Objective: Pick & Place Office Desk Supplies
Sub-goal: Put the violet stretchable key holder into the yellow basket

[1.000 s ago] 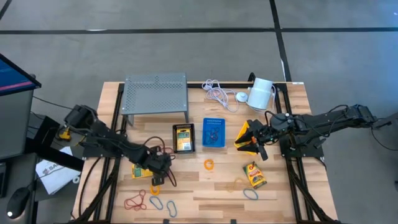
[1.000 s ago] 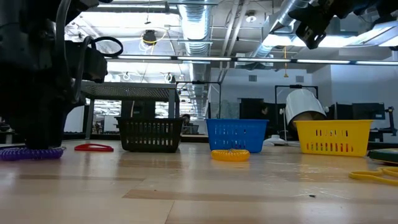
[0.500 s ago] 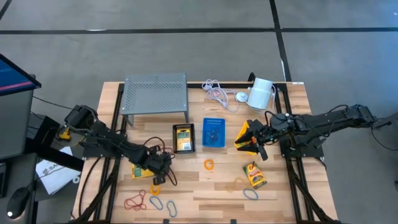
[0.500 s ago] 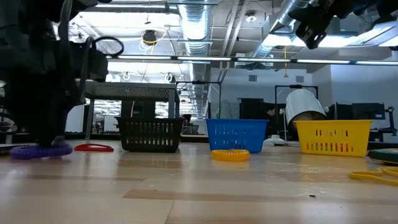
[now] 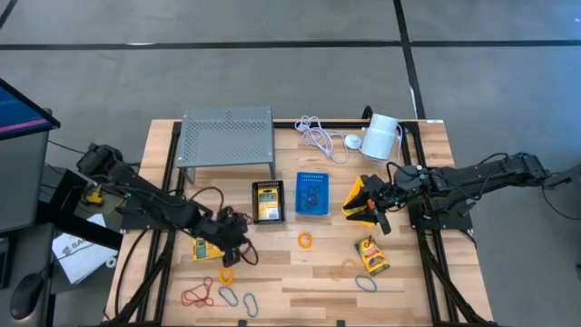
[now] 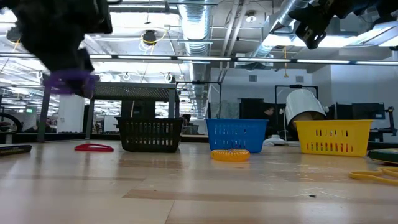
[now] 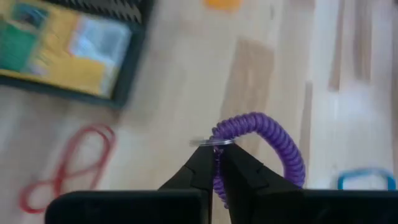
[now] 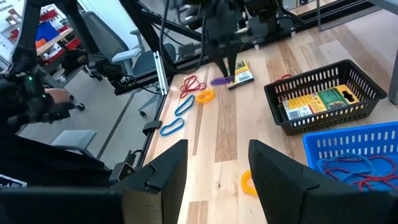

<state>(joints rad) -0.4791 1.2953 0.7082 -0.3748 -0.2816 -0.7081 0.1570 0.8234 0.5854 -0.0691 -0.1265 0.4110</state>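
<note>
The left gripper [image 7: 214,163] fingers pinch a purple coiled plastic loop [image 7: 273,140] by its edge, above the bench [image 5: 281,268]; it could slip out. The right gripper [image 5: 375,211] hangs half-open, empty, over the yellow bin [image 5: 359,200].

A coiled purple plastic loop [image 7: 273,140] hangs pinched above the wooden table, lower left of the overhead frame, near a yellow card packet [image 5: 203,250].
</note>
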